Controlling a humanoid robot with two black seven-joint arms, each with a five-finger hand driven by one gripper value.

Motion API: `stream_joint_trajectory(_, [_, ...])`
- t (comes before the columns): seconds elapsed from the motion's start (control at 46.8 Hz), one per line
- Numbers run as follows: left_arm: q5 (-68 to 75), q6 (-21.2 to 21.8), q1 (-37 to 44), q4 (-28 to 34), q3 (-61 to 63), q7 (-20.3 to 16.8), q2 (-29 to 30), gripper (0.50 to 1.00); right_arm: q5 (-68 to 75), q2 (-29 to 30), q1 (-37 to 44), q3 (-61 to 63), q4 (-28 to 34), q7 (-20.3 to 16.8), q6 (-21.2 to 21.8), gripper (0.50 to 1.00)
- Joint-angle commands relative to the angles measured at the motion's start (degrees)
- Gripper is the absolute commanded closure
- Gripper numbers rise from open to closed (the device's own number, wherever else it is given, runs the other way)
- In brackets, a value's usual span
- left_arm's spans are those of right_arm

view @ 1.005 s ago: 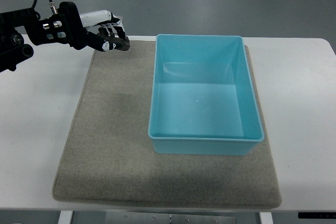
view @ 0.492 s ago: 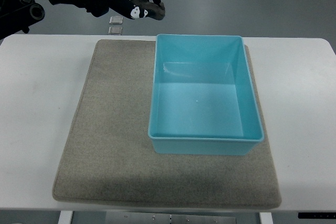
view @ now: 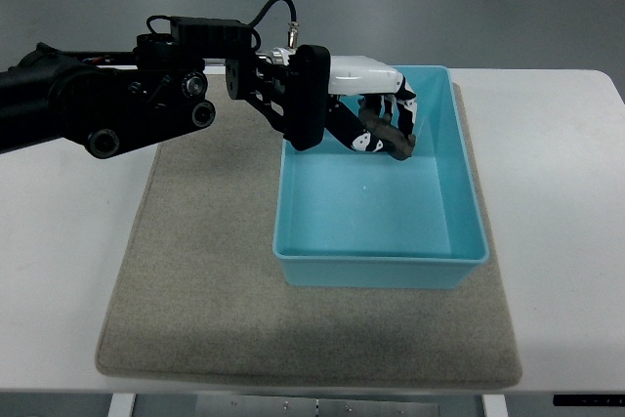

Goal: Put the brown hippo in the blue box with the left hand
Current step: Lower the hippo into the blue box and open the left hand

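Observation:
My left hand (view: 389, 129) reaches in from the left and hovers above the far half of the blue box (view: 469, 207). Its fingers are curled around a small brown hippo (view: 388, 138), of which only a brown strip shows beneath the black and white fingers. The box is a light blue rectangular bin standing on the right part of a grey mat (view: 205, 271). Its floor shows bare below the hand. The right arm does not appear.
The mat lies on a white table (view: 68, 271) whose front edge runs along the bottom of the picture. The left forearm (view: 146, 100), black with a cable loop, crosses the mat's far left corner. Grey floor lies beyond the table.
The left hand has swung from beyond the table's far edge rightward and nearer, and now hangs over the box with the hippo still in its grasp.

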Motion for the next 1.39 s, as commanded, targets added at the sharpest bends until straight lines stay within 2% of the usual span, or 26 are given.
stream_joint_trajectory(0.0, [0.8, 0.0, 0.4, 0.4, 1.7, 0.0, -1.4, 1.0, 0.0, 0.0, 0.0, 0.0, 0.0, 0.0, 0.0, 0.564])
stream_joint_trajectory(0.385, [2.1, 0.0, 2.7, 2.1, 6.6, 0.0, -7.1, 1.0, 0.0, 0.0, 0.0, 0.0, 0.0, 0.0, 0.0, 0.564])
stream_joint_trajectory(0.684, [2.0, 0.7, 3.6, 2.3, 8.0, 0.0, -7.4, 0.995, 0.0, 0.0, 0.0, 0.0, 0.0, 0.0, 0.0, 0.564])
stream_joint_trajectory(0.834, [2.0, 1.1, 3.6, 2.3, 8.0, 0.0, -7.4, 0.817, 0.0, 0.0, 0.0, 0.0, 0.0, 0.0, 0.0, 0.564])
stream_joint_trajectory(0.941, [2.0, 1.2, 3.7, 2.3, 8.0, 0.0, -7.4, 0.735, 0.0, 0.0, 0.0, 0.0, 0.0, 0.0, 0.0, 0.564])
stream_joint_trajectory(1.005, [2.0, 1.2, 3.7, 2.3, 8.0, 0.0, -7.4, 0.714, -0.1, 0.0, 0.0, 0.0, 0.0, 0.0, 0.0, 0.564])
stream_joint_trajectory(1.048, [1.9, 1.2, 3.7, 2.1, 8.0, 0.0, -7.4, 0.645, -0.1, 0.0, 0.0, 0.0, 0.0, 0.0, 0.0, 0.564])
stream_joint_trajectory(1.069, [1.8, 1.3, 3.7, 2.1, 7.9, 0.0, -7.4, 0.628, 0.0, 0.0, 0.0, 0.0, 0.0, 0.0, 0.0, 0.564])
stream_joint_trajectory(1.197, [1.0, 1.3, 3.7, 1.9, 7.5, 0.0, -7.3, 0.613, 0.0, 0.0, 0.0, 0.0, 0.0, 0.0, 0.0, 0.564])
stream_joint_trajectory(1.262, [0.6, 1.6, 3.7, 1.9, 7.1, 0.0, -7.2, 0.587, 0.0, 0.0, 0.0, 0.0, 0.0, 0.0, 0.0, 0.564])
stream_joint_trajectory(1.368, [0.4, 4.4, 3.6, 1.9, 5.3, 0.0, -6.8, 0.559, 0.0, 0.0, 0.0, 0.0, 0.0, 0.0, 0.0, 0.564])
